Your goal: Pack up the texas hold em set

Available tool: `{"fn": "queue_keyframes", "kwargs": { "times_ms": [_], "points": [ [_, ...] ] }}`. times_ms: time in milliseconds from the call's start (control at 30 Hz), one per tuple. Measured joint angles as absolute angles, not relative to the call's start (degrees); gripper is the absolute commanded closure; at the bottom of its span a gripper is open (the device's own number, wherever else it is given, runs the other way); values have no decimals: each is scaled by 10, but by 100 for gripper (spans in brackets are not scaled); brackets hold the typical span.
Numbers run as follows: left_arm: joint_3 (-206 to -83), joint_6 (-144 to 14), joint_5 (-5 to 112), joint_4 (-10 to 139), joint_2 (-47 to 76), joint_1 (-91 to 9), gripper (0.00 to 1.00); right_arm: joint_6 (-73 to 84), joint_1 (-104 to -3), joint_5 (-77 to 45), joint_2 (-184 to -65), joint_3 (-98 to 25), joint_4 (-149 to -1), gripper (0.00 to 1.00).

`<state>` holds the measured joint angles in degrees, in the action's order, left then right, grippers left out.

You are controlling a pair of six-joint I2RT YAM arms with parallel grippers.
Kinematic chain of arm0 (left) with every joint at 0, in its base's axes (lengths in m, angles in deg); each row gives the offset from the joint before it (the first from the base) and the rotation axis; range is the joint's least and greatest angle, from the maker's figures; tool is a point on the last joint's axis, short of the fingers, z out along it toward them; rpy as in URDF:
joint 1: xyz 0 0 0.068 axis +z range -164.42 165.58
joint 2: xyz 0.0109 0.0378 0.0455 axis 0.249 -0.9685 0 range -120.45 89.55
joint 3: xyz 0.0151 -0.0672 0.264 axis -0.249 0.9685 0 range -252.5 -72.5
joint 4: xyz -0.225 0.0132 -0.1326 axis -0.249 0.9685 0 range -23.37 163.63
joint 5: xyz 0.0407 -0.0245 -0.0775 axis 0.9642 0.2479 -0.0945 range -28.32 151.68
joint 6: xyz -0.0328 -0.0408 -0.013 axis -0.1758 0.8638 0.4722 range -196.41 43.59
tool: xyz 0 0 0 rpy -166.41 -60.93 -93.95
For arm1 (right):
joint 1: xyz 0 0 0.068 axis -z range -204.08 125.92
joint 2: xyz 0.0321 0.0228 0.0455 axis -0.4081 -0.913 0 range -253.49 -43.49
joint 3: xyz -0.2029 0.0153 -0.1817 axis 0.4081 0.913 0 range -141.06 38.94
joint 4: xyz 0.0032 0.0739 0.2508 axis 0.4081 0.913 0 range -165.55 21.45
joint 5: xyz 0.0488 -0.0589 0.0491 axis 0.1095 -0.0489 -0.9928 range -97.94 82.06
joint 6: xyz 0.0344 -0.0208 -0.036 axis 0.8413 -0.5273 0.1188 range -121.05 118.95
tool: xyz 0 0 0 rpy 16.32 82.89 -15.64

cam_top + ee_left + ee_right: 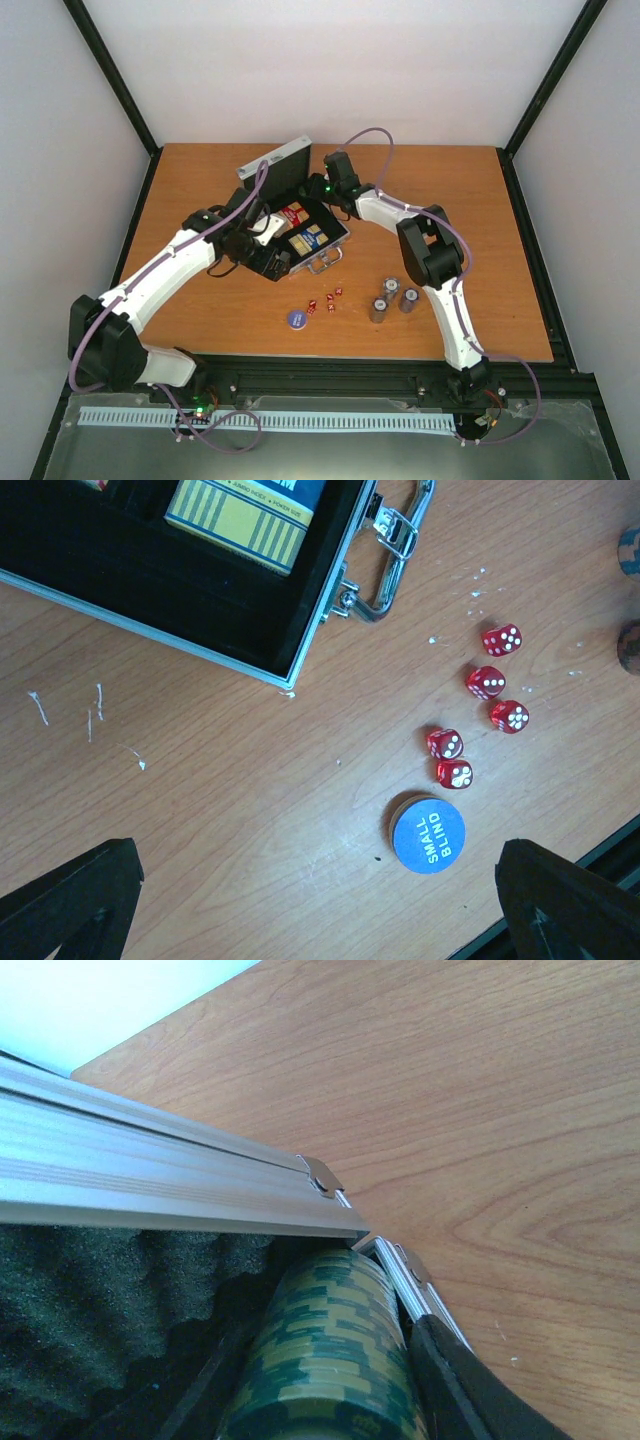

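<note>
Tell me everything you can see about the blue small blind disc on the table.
The blue disc is a small round button with a flat blue top printed SMALL BLIND in white capitals; a paler tan edge shows under its left rim. It looks like plastic. It lies flat, face up, on the wooden table, outside the case, beside the red dice with a gap to the nearest. Only the table touches it.
</note>
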<state>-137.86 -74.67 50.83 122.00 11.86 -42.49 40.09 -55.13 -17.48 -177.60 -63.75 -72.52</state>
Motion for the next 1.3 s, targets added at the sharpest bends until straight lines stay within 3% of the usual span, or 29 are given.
{"fn": "queue_keyframes", "kwargs": {
  "times_ms": [267,500,667,933,1300],
  "points": [
    [-1379,-746,507,1220,114,-425,0,383,-560,-142,-1775,-628,-712,35],
    [-1379,-746,507,1220,114,-425,0,371,-560,-125,-1749,-599,-702,31],
    [-1379,-746,506,1220,114,-425,0,359,-560,-117,-1692,-574,-682,17],
    [-1379,-744,498,1219,102,-425,0,303,-560,-81,-1564,-560,-515,14],
    [-1379,-745,496,1214,86,-425,0,261,-562,-52,-1360,-254,-314,17]
  ]
}}
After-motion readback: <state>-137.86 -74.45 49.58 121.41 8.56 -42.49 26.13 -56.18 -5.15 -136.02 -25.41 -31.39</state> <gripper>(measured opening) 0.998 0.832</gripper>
